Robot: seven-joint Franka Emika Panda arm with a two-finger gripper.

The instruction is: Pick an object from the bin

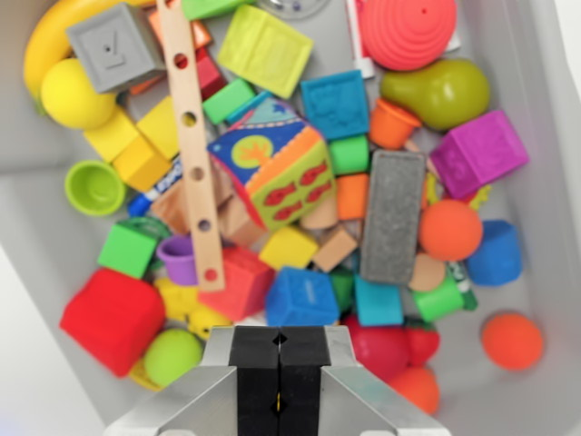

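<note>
My gripper (280, 386) sits at 6 o'clock in the wrist view, jaws pressed together, black pads meeting with nothing between them and touching no toy. The grey bin (508, 109) lies below, filled with toys. A blue block (301, 297) sits just at 12 o'clock of my fingertips; a red block (112, 318) lies at 9 o'clock. The grey cube (115, 47) at 11 o'clock bears a raised mark I cannot read. No brand is legible.
</note>
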